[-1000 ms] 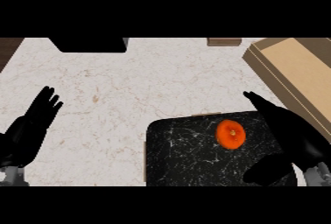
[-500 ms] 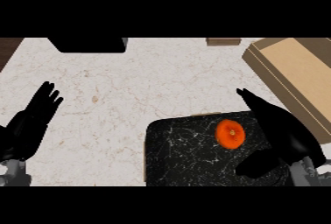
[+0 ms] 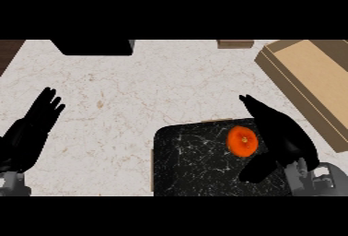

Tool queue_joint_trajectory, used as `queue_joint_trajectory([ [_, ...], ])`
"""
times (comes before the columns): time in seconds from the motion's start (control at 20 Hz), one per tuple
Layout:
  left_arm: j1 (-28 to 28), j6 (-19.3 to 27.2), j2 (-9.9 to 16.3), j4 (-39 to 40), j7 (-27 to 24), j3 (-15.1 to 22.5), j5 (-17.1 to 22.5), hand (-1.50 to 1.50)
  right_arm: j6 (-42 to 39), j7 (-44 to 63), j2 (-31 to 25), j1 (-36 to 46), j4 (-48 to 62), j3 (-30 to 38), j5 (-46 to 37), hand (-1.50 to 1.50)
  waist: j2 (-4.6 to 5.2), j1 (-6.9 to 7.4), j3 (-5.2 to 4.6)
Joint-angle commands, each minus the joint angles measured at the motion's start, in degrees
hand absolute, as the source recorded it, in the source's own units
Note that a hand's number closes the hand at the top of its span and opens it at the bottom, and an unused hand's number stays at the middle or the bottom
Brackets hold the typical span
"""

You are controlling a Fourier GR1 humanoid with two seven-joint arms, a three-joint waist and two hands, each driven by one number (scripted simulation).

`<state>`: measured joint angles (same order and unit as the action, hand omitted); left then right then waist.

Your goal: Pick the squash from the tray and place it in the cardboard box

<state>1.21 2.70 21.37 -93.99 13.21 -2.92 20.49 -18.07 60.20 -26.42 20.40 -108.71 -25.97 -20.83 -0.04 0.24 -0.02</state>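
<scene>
An orange squash (image 3: pixel 242 141) lies on the black marbled tray (image 3: pixel 197 161), near the tray's far right corner. My right hand (image 3: pixel 282 136) is open and hovers right beside the squash on its right, fingers stretched away from me and thumb hanging down over the tray below the squash. The cardboard box (image 3: pixel 314 78) lies open at the far right of the counter. My left hand (image 3: pixel 31 129) rests open at the left edge, fingers up.
A dark block (image 3: pixel 93 47) stands at the counter's far edge, left of centre. A small brown object (image 3: pixel 235 44) sits at the far edge near the box. Pale marble counter (image 3: pixel 149 97) spreads between the hands.
My right hand has slid left and a little forward, closing in on the squash's right side. The left hand has barely shifted. The squash has not moved.
</scene>
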Motion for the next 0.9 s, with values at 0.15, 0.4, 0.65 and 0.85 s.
queue_joint_trajectory([
  [0.15, -1.32, -2.38, -0.86, 1.94, -2.91, -1.52, -0.67, 0.00, -5.11, 7.16, 1.67, -0.03, 1.32, 0.88, -1.04, -1.50, -0.02, -0.17, -0.01],
  [0.4, -1.06, -4.32, 1.10, 0.32, 0.48, -3.73, 1.63, 0.00, -3.12, 4.94, 3.85, -0.50, 6.84, -0.67, -5.04, -1.50, -0.01, 0.01, 0.00],
  [0.65, 3.02, -2.91, -0.75, 2.51, 1.26, -3.65, -0.29, 0.00, -8.02, 5.35, 4.96, 2.53, 6.97, 2.96, -4.69, -1.50, 0.03, -0.24, 0.00],
  [0.85, -0.58, -1.50, -1.61, -3.62, 3.73, -2.59, -1.86, 0.00, -7.10, 0.62, 5.42, -1.08, 10.12, 2.68, -6.36, -1.50, -0.02, 0.03, 0.03],
])
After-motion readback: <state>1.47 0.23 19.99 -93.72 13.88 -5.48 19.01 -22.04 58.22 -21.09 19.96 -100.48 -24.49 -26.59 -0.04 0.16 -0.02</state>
